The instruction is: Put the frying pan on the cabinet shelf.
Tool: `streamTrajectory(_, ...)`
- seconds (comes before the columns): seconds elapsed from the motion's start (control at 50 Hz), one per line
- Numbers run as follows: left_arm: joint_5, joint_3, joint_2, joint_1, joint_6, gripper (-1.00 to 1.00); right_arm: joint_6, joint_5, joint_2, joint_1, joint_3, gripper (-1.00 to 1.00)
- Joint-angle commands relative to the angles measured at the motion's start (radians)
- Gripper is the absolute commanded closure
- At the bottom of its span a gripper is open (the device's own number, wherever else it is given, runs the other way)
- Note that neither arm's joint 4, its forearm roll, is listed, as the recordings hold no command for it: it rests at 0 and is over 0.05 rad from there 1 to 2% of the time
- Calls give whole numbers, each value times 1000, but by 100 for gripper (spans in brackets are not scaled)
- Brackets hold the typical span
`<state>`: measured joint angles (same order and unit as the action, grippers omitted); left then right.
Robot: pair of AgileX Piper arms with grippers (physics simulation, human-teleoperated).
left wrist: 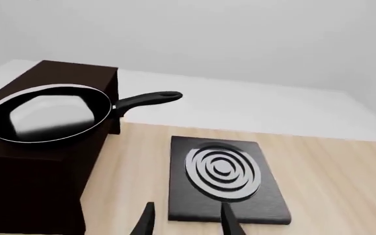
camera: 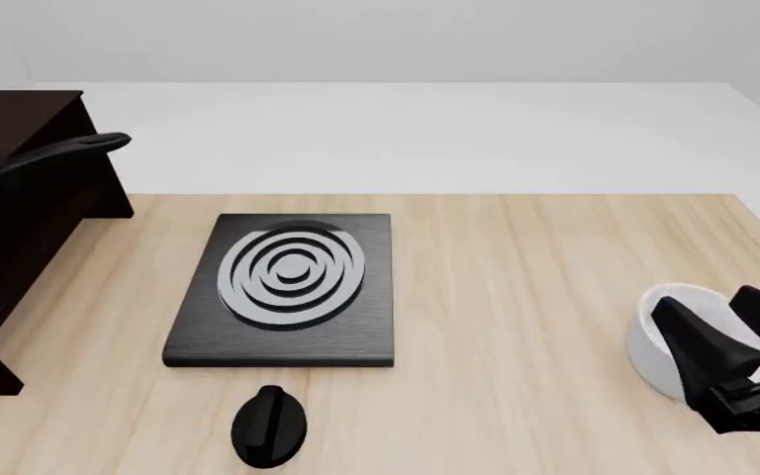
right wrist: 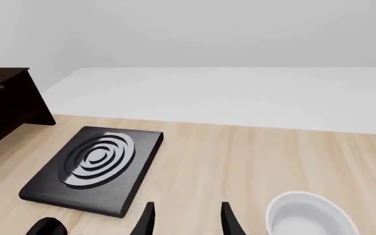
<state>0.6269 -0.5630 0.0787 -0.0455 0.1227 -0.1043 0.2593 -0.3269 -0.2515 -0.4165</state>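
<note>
The frying pan (left wrist: 44,113) sits on the cabinet shelf (left wrist: 70,73) at the bench's left edge; both tools, left (left wrist: 186,221) and right (right wrist: 186,219), gape empty; a careless swing could knock its overhanging handle.

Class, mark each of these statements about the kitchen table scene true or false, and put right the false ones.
1. The frying pan rests on top of the cabinet. True.
2. The left pincer grips the pan's handle. False: it is open, holds nothing and hangs near the stove plate.
3. The white bowl sits on the stove plate. False: it stands on the wooden tabletop, off to the right, by the right pincer.
4. The pan's handle sticks out past the cabinet's edge. True.
5. The stove plate bears grey rings. True.
</note>
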Motion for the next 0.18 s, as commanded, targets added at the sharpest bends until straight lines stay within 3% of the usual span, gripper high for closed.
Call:
streamTrajectory(0.02,126,-45,-61,9,-43,-100,22,-1,24,-1,24,-100)
streamTrajectory(0.04,129,-54,-59,16,-39,-100,39,0,28,-16,24,-100)
streamTrajectory(0.1,142,-75,-57,23,-42,-100,-5,10,49,17,33,-100)
streamTrajectory(0.18,169,-126,-48,36,-45,-100,27,17,51,34,18,-100)
